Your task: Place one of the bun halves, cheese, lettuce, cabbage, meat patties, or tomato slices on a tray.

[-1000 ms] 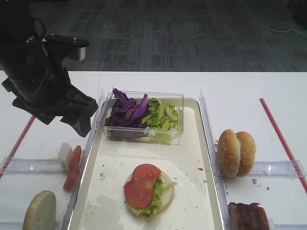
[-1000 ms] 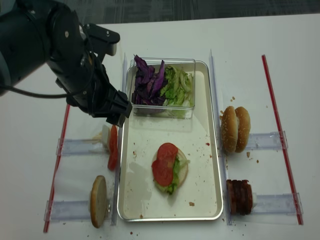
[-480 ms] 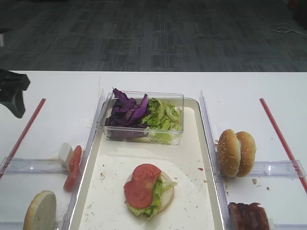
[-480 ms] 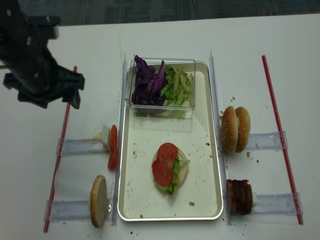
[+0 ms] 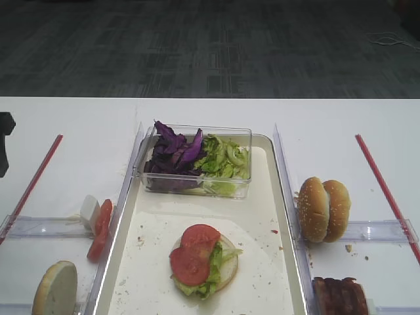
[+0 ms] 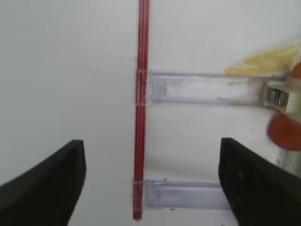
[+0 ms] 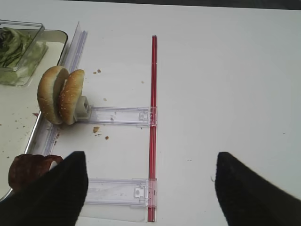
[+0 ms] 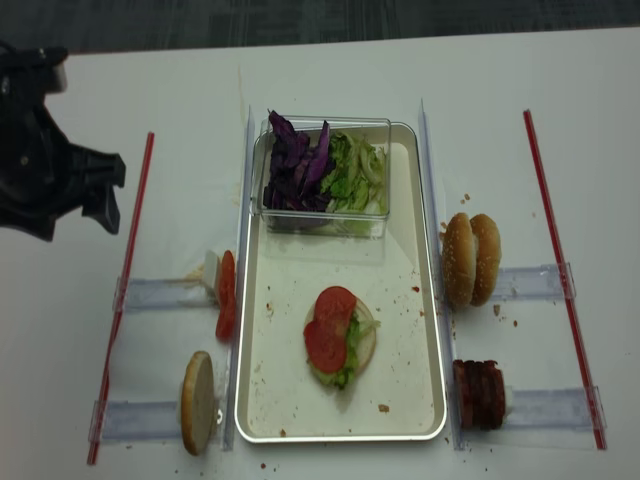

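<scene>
Currently, left gripper: the black two-fingered left gripper (image 6: 150, 181) hangs over bare white table beyond the left red strip, jaws spread wide and holding nothing.
Right gripper: the black right gripper (image 7: 149, 188) is likewise wide and empty, out of the fixed cameras' view.
Tray: the large cream-white rectangular tray with silvery rim (image 8: 425, 330) lies well off to the left gripper's inner side; on it sit a bun base with lettuce and two tomato slices (image 8: 333, 330).
Nearest candidates: upright red tomato slices (image 8: 227, 295) in a clear holder, near the left gripper's inner side; a pale bun half on edge (image 8: 197, 402) farther toward the front.
Right-side candidates: two sesame-seeded golden bun halves (image 7: 60, 95) and dark brown meat patties (image 7: 28, 169), inward of the right gripper.
Handling, tomato: probably wet, slippery, limp, easily torn; pinch gently across the flat faces near the top edge.
Handling, bun: light and squashy; grip lightly across its thickness.
Handling, patty: likely firmer, greasy; take it by the faces.
</scene>
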You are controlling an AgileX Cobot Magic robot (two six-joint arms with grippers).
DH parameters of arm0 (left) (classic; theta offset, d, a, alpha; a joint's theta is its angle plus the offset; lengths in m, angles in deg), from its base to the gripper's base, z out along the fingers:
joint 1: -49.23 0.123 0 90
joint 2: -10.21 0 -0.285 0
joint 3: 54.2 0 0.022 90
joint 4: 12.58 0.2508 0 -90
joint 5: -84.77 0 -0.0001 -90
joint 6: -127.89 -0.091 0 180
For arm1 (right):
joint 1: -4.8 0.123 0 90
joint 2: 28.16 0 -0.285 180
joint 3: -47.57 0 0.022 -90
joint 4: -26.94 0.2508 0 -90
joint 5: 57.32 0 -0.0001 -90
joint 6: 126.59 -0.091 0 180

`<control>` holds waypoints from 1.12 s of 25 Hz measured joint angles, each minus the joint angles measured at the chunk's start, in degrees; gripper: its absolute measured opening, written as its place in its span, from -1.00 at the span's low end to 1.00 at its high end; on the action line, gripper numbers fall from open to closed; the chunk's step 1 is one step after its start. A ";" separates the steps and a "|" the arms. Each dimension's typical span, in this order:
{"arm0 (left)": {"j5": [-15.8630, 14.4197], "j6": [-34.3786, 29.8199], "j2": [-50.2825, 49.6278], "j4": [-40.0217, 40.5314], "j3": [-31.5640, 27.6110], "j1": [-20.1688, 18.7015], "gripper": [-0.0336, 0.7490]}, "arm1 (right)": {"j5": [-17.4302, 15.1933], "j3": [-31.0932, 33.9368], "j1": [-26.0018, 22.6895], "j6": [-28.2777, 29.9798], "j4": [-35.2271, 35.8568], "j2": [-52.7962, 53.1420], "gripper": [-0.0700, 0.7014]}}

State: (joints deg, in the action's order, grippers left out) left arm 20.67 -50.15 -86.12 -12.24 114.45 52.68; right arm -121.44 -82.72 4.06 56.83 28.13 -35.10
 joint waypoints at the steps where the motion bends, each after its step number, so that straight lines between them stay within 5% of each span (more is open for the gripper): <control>1: -0.10 0.00 0.77 0.13 -1.63 0.00 0.54 | 0.00 0.00 0.00 0.00 0.00 0.00 0.71; 18: -1.33 0.73 36.93 0.50 -30.51 0.00 0.53 | 0.00 0.00 0.00 0.00 0.00 0.00 0.71; 28: -1.67 0.73 56.88 1.75 -37.65 0.00 0.53 | 0.00 0.00 0.00 0.00 0.00 0.00 0.71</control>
State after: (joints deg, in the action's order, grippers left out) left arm 19.01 -49.41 -29.24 -10.48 76.80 52.68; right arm -121.44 -82.72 4.06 56.83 28.13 -35.10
